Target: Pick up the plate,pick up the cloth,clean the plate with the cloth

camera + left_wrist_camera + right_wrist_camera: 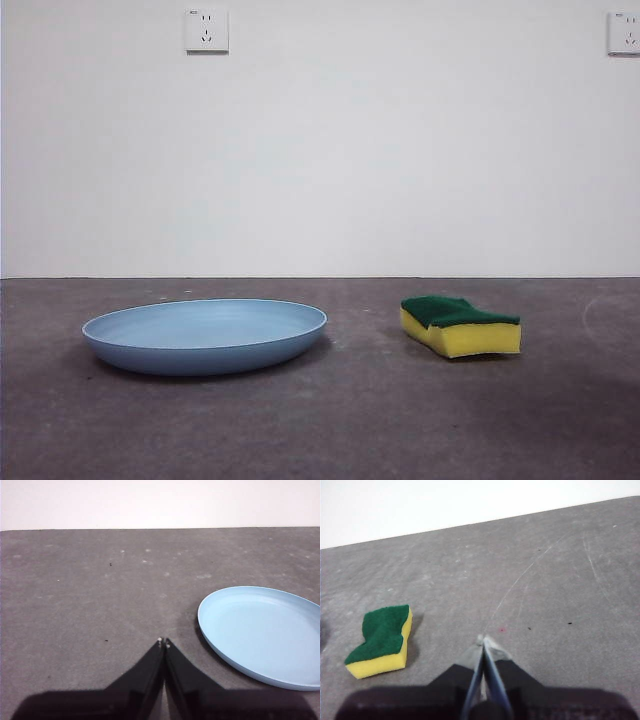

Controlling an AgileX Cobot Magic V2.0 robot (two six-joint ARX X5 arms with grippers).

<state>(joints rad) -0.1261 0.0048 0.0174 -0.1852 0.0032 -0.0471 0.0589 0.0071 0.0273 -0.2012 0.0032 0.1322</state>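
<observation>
One plate (205,335) and one cloth (461,325) are seen flat on the grey table (330,430), well apart, with open surface all around. Left gripper (163,642) and right gripper (483,641) are held closed, empty.

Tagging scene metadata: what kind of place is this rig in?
Probably a lab or test bench, not a kitchen: bare white wall with power sockets, a scuffed grey table, and only a plate and a sponge laid out.

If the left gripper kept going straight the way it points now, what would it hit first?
Probably nothing: the left gripper, jaws shut, points over bare table, with the plate off to one side of its line.
</observation>
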